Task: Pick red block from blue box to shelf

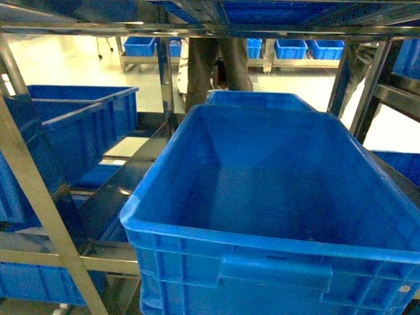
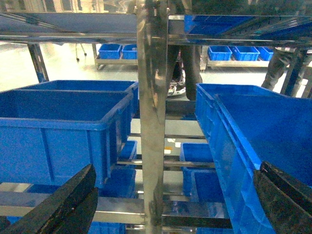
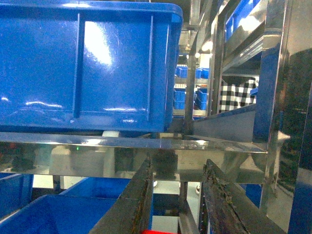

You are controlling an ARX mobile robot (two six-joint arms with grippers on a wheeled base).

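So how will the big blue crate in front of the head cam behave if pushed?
Probably light: the blue crate looks empty. The ribbed walls and thick rim suggest it stays stiff. It is wide and low with glossy plastic, so it would likely slide rather than tip.

- large dark blue ribbed plastic crate (image 1: 275, 216), nearest in head view, inside looks bare
- second dark blue crate (image 1: 259, 100) right behind it, touching
- dark blue crates on the left (image 1: 79, 118), side by side
- row of small blue bins (image 1: 308, 48) far back on metal rack
- black-and-white checked cloth (image 3: 237, 95) in right wrist view, far off
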